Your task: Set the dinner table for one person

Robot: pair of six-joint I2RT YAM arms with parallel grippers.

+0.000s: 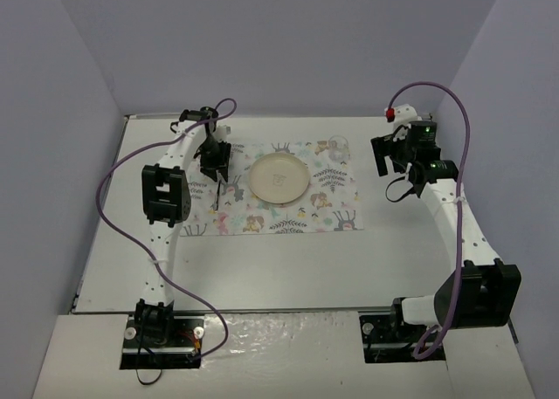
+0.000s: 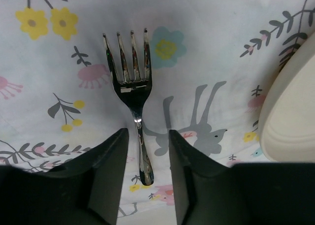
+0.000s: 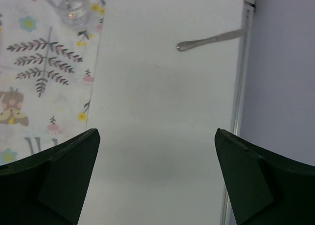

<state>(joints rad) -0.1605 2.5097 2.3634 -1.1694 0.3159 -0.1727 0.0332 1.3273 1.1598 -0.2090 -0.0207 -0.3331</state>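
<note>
The off-white tabletop (image 1: pixel 288 268) fills the floor of the scene, with both arms bolted at its near edge and pale walls on 3 sides. A printed cloth (image 1: pixel 297 211) with flowers and animals lies on its far half, and a round cream plate (image 1: pixel 279 177) sits on the middle of that cloth. A clear glass (image 1: pixel 338 143) stands at the cloth's far right corner.

The left claw (image 2: pixel 146 136) hangs low over the cloth's left part, just left of the plate. Its 2 fingers stand apart on either side of the handle of a steel fork (image 2: pixel 132 82), with a gap visible on each side. The fork lies flat on the cloth, its 4 tines pointing away from the claw.

The right claw (image 3: pixel 156 132) is spread wide over bare tabletop to the right of the cloth, holding nothing. Beyond it, a metal utensil handle (image 3: pixel 209 40) lies on the tabletop, reaching in from the edge rail (image 3: pixel 239 87).
</note>
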